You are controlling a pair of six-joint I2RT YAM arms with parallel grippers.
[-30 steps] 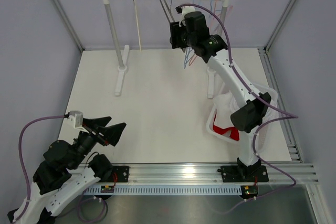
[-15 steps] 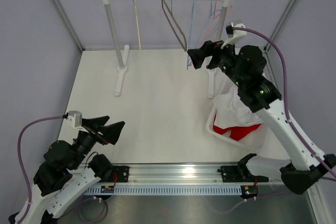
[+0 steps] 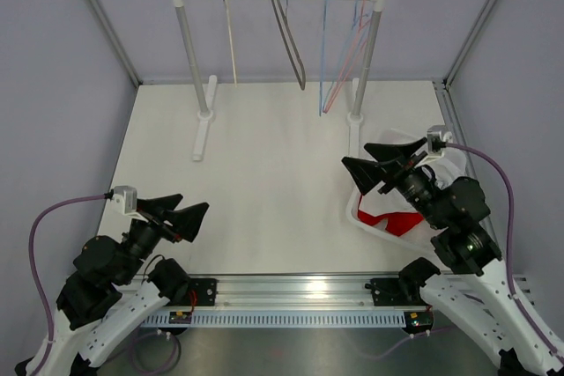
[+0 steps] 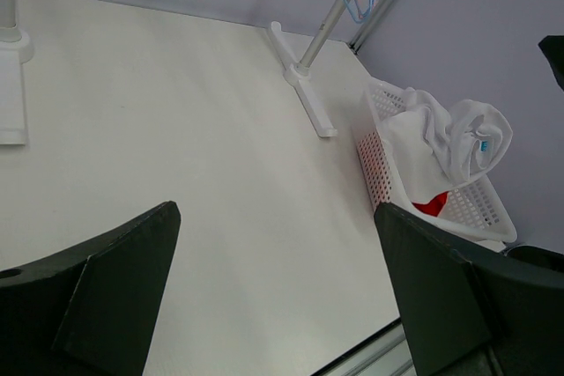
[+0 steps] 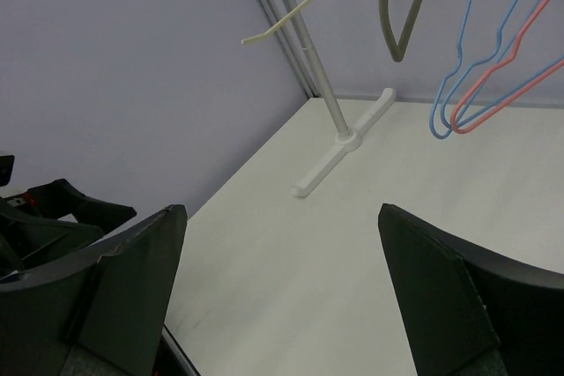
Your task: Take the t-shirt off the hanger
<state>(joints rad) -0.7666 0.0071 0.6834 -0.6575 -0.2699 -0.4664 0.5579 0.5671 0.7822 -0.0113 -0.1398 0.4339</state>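
Top external view: the white t-shirt [image 4: 449, 143] lies bundled in the basket [image 4: 379, 165] at the surface's right edge, just below the wide-open, empty right hand [image 3: 352, 173], far from the equally wide left hand [image 3: 194, 204] at the near-left corner.

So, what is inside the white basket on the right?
A white t-shirt lies on top, with a red cloth under it. The bottom of the basket is covered.
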